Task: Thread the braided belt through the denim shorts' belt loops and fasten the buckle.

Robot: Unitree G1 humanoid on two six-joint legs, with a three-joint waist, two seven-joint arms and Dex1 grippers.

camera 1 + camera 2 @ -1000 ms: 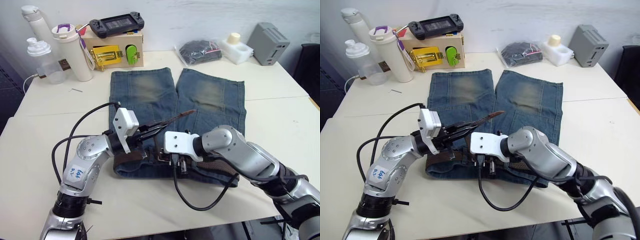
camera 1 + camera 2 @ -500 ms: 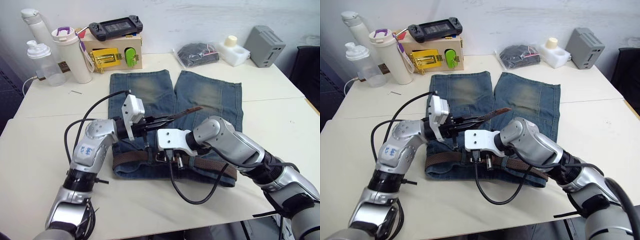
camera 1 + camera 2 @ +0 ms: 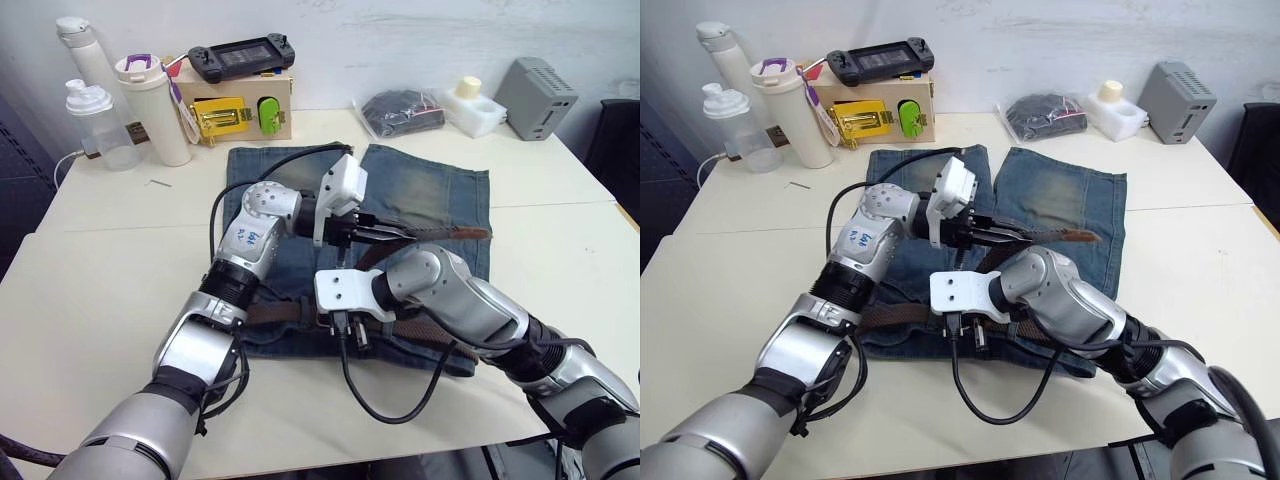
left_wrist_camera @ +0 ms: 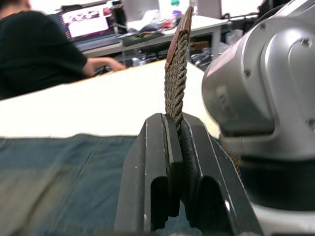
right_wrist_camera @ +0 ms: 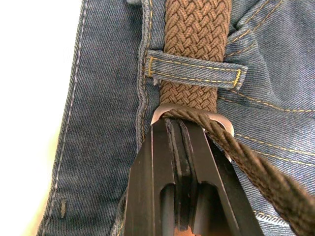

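From the head views: the denim shorts lie flat mid-table, waistband toward the near edge, with the braided belt running along it. The left gripper is clamped on the belt's free end, which sticks out rightward above the right leg, stiff enough there to hold its line without sagging. The right gripper is down at the waistband centre.

Left wrist view now: both fingers squeezed flat on the woven strap, tip pointing away. It looks light and pliable, with a rough weave that should not slip; gripping near the tip, as here, seems best for steering it. A person in black sits far off behind.

Right wrist view: the fingers are closed tight against the silver buckle, pinning it on the denim just this side of a belt loop that the belt already passes under. The free length crosses the buckle frame diagonally. Metal is the slippery part, I'd say; hold the frame's edge.
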